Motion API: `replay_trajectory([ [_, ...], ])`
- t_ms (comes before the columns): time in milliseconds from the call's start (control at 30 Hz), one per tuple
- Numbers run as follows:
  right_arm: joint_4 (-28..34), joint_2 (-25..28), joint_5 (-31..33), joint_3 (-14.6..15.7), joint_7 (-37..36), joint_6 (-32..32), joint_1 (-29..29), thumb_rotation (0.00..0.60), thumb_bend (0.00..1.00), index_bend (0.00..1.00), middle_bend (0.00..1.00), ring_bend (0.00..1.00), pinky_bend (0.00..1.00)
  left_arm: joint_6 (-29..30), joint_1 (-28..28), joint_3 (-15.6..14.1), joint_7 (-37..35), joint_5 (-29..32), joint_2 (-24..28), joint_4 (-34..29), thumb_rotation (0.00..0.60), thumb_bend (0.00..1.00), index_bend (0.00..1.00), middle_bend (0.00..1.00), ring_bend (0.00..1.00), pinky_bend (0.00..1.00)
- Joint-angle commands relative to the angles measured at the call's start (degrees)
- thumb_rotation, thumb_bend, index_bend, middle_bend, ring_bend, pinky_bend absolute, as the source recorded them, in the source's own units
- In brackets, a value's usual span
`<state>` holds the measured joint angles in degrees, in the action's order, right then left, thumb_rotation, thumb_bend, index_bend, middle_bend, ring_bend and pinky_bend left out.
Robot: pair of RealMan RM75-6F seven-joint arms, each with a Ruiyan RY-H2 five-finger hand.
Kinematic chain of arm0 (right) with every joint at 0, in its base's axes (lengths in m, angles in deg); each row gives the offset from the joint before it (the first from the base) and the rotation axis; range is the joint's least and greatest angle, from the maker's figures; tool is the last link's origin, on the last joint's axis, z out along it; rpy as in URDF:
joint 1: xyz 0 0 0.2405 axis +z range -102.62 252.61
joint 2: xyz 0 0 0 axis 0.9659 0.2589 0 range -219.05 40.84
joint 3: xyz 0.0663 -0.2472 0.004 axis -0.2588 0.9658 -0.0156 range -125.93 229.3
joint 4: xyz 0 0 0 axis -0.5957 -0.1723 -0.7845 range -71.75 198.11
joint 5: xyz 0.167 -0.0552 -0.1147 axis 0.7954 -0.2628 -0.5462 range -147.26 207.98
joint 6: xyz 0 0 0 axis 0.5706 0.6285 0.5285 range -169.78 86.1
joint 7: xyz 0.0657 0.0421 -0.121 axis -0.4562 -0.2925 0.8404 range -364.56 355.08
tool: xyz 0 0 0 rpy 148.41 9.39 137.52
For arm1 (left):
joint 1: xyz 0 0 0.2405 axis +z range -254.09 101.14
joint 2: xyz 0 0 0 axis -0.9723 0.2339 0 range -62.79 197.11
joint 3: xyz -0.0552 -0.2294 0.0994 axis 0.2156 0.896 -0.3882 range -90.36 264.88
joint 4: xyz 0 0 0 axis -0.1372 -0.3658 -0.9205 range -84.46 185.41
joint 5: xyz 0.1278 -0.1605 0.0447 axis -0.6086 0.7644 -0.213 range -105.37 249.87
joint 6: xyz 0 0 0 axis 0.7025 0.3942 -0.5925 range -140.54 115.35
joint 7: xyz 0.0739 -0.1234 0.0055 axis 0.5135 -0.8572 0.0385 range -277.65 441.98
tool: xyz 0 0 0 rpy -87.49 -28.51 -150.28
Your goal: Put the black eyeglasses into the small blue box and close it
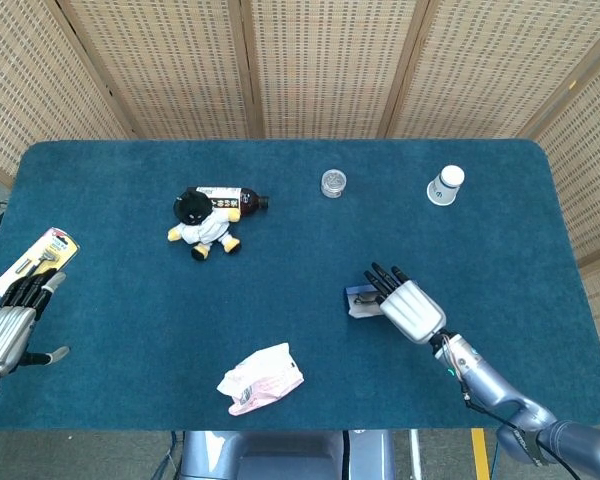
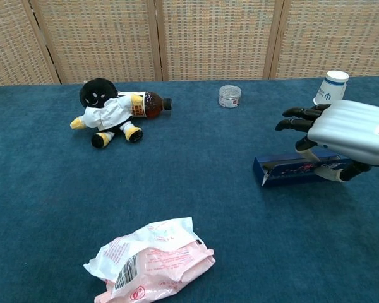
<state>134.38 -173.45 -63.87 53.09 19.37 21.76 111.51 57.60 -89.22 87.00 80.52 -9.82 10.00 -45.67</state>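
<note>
On the right side of the counter [image 1: 130, 300], the small blue box [image 2: 289, 171] is lying with the black eyeglasses inside it, hard to make out. The right robot hand [image 2: 341, 135] is hovering over the box's right end, fingers extended; whether it grips the box I cannot tell. The left robot hand [image 1: 8, 322] is resting released at the counter's left edge, just beside a packaged razor [image 1: 35, 259]. A paper cup [image 2: 330, 87] is sitting behind the box.

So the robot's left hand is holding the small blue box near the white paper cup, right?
Not quite: the right hand holds the small blue box, as the chest view shows. The left hand hangs at the table's left edge, holding nothing. The white paper cup does stand nearby.
</note>
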Motion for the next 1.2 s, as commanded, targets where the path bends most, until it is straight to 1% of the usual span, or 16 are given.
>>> replay_trajectory([
  [33, 0.5, 0.1, 1.0, -1.1, 2.3, -2.8, 1.6, 0.6, 0.54, 0.67, 0.13, 0.0, 0.23, -0.1, 0.0, 0.0, 0.0, 0.2, 0.0, 0.0, 0.6, 0.0, 0.0, 0.0, 0.0, 0.0],
  [133, 1.1, 0.2, 2.0, -2.0, 4.5, -4.8, 2.7, 0.6, 0.54, 0.67, 0.13, 0.0, 0.23, -0.3, -0.1, 0.1, -0.1, 0.4, 0.1, 0.0, 0.6, 0.0, 0.0, 0.0, 0.0, 0.0],
  [167, 1.1, 0.0, 2.9, -2.6, 5.0, -6.4, 3.5, 0.6, 0.54, 0.67, 0.13, 0.0, 0.23, -0.5, -0.2, 0.1, -0.1, 0.6, 0.1, 0.1, 0.6, 0.0, 0.0, 0.0, 0.0, 0.0],
  [300, 0.3, -0.6, 5.2, -3.6, 6.2, -9.6, 4.7, 0.6, 0.54, 0.67, 0.13, 0.0, 0.23, -0.8, -0.3, 0.1, -0.1, 0.7, 0.1, 0.1, 0.6, 0.0, 0.0, 0.0, 0.0, 0.0],
  [433, 0.2, -0.9, 6.7, -4.1, 6.4, -10.6, 5.0, 0.6, 0.54, 0.66, 0.13, 0.0, 0.23, -0.9, -0.3, 0.2, -0.2, 1.0, 0.2, 0.1, 0.6, 0.0, 0.0, 0.0, 0.0, 0.0],
  [500, 0.1, -1.0, 6.7, -4.2, 6.2, -10.3, 5.0, 0.6, 0.53, 0.63, 0.13, 0.0, 0.23, -1.1, -0.4, 0.3, -0.2, 1.2, 0.1, 0.2, 0.6, 0.0, 0.0, 0.0, 0.0, 0.0],
  [600, -0.1, -1.2, 6.7, -4.4, 5.6, -9.6, 4.9, 0.6, 0.48, 0.53, 0.11, 0.0, 0.23, -1.3, -0.5, 0.3, -0.1, 1.3, 0.1, 0.2, 0.6, 0.0, 0.0, 0.0, 0.0, 0.0],
  [667, -0.3, -1.3, 6.8, -4.4, 5.3, -9.4, 4.9, 0.6, 0.45, 0.44, 0.1, 0.0, 0.23, -1.4, -0.6, 0.3, 0.0, 1.4, 0.0, 0.2, 0.6, 0.0, 0.0, 0.0, 0.0, 0.0],
  [733, -0.5, -1.4, 6.7, -4.5, 5.0, -9.2, 4.9, 0.6, 0.44, 0.38, 0.08, 0.0, 0.23, -1.5, -0.6, 0.3, 0.1, 1.4, 0.0, 0.2, 0.6, 0.0, 0.0, 0.0, 0.0, 0.0],
  [800, -1.1, -1.8, 7.0, -4.8, 4.9, -9.0, 5.0, 0.6, 0.43, 0.28, 0.05, 0.0, 0.23, -1.4, -0.6, 0.3, 0.3, 1.4, 0.0, 0.1, 0.6, 0.0, 0.0, 0.0, 0.0, 0.0],
  [867, -1.5, -2.1, 7.7, -5.1, 4.8, -9.1, 5.1, 0.6, 0.41, 0.22, 0.03, 0.0, 0.23, -1.4, -0.5, 0.3, 0.4, 1.5, 0.0, 0.1, 0.6, 0.0, 0.0, 0.0, 0.0, 0.0],
  [900, -1.6, -2.2, 8.0, -5.3, 4.8, -9.2, 5.1, 0.6, 0.41, 0.2, 0.03, 0.0, 0.23, -1.4, -0.5, 0.3, 0.4, 1.5, 0.0, 0.1, 0.6, 0.0, 0.0, 0.0, 0.0, 0.0],
  [1033, -1.4, -2.2, 9.3, -6.0, 5.0, -9.4, 5.2, 0.6, 0.4, 0.18, 0.01, 0.0, 0.23, -1.3, -0.5, 0.3, 0.3, 1.5, -0.1, 0.1, 0.6, 0.0, 0.0, 0.0, 0.0, 0.0],
  [1200, -1.2, -2.3, 10.6, -7.0, 4.7, -8.4, 5.0, 0.6, 0.22, 0.11, 0.0, 0.0, 0.23, -1.3, -0.5, 0.2, 0.3, 1.4, 0.0, 0.1, 0.6, 0.0, 0.0, 0.0, 0.0, 0.0],
])
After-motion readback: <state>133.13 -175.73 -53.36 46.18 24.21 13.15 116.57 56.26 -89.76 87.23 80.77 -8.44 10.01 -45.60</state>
